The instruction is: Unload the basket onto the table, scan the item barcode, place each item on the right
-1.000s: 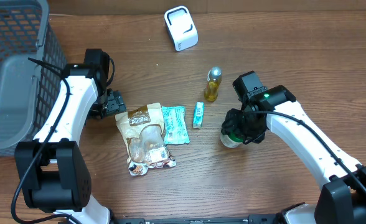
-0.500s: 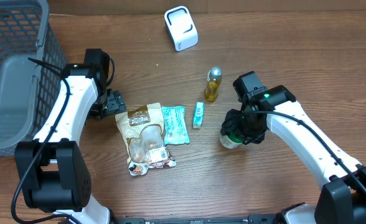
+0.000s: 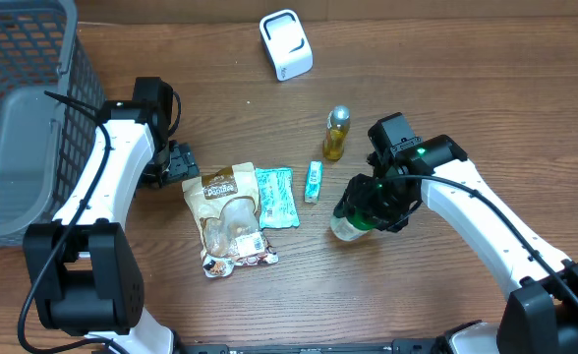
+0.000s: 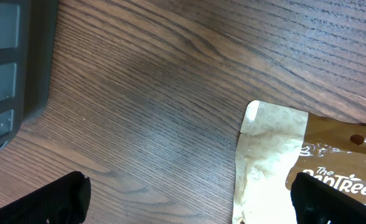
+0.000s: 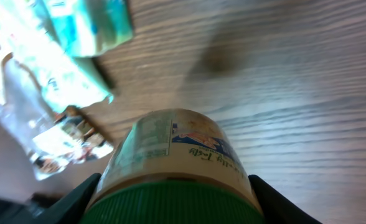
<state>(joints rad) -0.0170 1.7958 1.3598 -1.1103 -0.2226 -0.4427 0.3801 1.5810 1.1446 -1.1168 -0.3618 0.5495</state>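
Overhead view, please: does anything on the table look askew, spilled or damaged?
Only the green-lidded jar is askew: the right gripper holds it tilted, near its lid. Nothing looks spilled or damaged.

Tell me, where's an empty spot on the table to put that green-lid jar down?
Bare wood lies between the basket and the white scanner, and along the near edge below the snack bag. The middle is crowded: snack bag, teal packet, small tube, yellow bottle.
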